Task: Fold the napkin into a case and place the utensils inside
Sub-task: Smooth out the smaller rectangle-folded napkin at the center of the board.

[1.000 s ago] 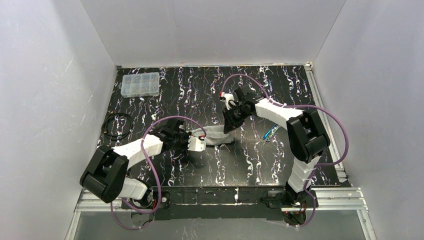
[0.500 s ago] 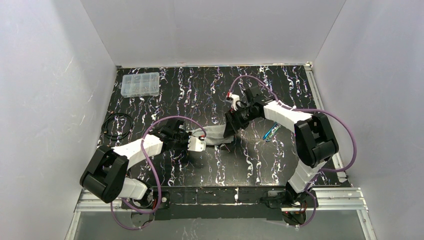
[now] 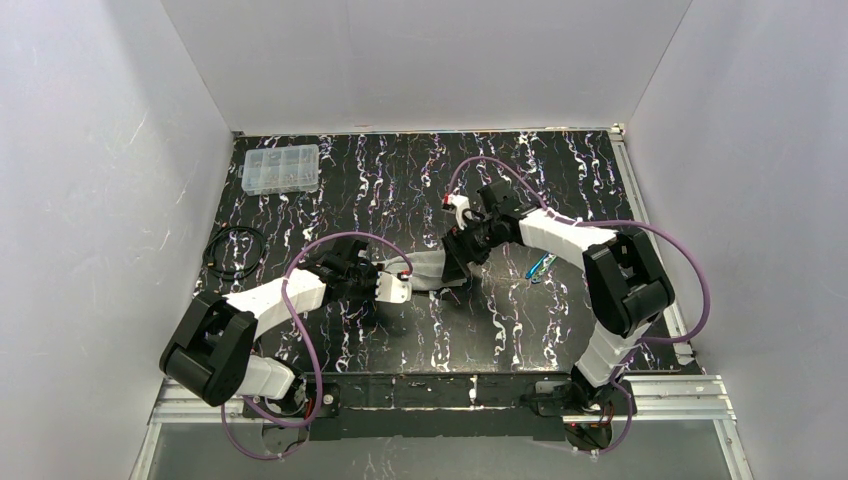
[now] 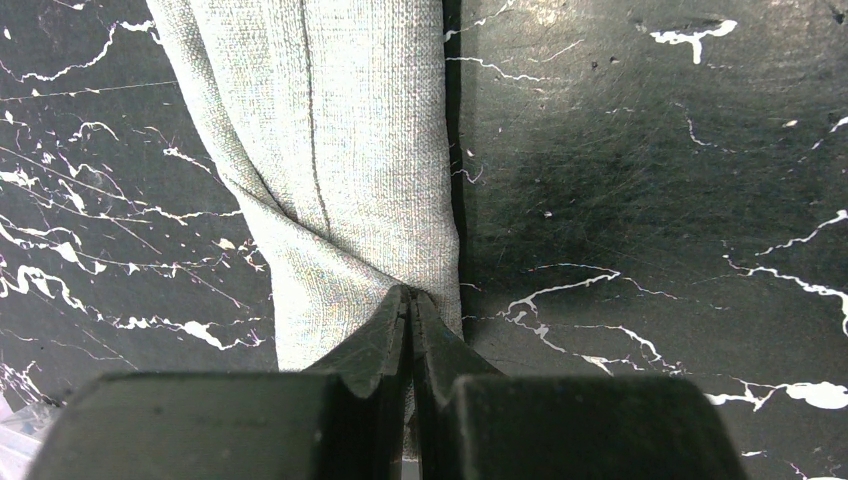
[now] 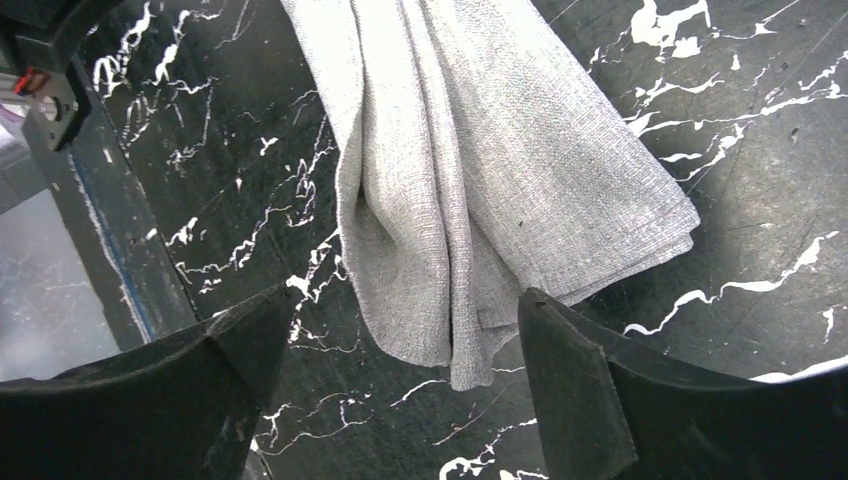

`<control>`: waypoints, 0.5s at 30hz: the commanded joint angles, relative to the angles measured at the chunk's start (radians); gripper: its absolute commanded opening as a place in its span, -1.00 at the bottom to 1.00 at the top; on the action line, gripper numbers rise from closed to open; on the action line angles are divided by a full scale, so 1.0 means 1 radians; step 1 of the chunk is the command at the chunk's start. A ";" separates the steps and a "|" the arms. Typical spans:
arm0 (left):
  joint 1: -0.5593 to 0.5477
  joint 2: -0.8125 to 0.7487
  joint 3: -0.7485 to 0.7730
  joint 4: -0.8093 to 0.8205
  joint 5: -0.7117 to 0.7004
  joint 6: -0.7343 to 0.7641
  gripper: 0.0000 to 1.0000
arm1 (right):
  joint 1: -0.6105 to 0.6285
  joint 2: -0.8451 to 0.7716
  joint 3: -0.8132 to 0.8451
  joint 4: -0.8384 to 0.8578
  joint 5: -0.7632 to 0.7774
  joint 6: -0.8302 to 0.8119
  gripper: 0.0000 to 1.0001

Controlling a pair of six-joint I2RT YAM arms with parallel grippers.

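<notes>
The light-grey napkin (image 3: pixel 428 266) lies in a narrow, layered, rumpled strip on the black marbled table (image 3: pixel 520 330), between the two grippers. My left gripper (image 4: pixel 410 296) is shut on one end of the napkin (image 4: pixel 330 150), pinching the cloth at its tips. My right gripper (image 5: pixel 405 300) hangs open over the other end of the napkin (image 5: pixel 480 150), its fingers apart on either side and nothing between them. In the top view the right gripper (image 3: pixel 455 268) is just above the cloth. The utensils (image 3: pixel 541 266), one bright blue, lie on the table right of the napkin.
A clear plastic compartment box (image 3: pixel 281 168) stands at the back left. A black cable ring (image 3: pixel 232 250) lies at the left edge. Purple cables loop over both arms. White walls close in three sides.
My right gripper has opened and let go of the napkin's end, which now lies on the table. The right arm has shifted slightly. The left gripper has held still.
</notes>
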 commanded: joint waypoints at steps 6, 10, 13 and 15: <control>-0.009 0.021 -0.040 -0.117 0.028 -0.020 -1.00 | 0.028 0.036 0.059 -0.035 0.085 -0.028 0.24; -0.010 0.019 -0.040 -0.123 0.028 -0.015 -1.00 | 0.026 0.023 0.093 -0.055 0.089 -0.020 -0.64; -0.011 0.017 -0.041 -0.128 0.032 -0.008 -1.00 | 0.027 0.024 0.132 -0.093 0.069 -0.019 -0.76; -0.013 0.016 -0.045 -0.128 0.033 0.001 -1.00 | 0.027 0.042 0.173 -0.130 0.057 -0.018 -0.76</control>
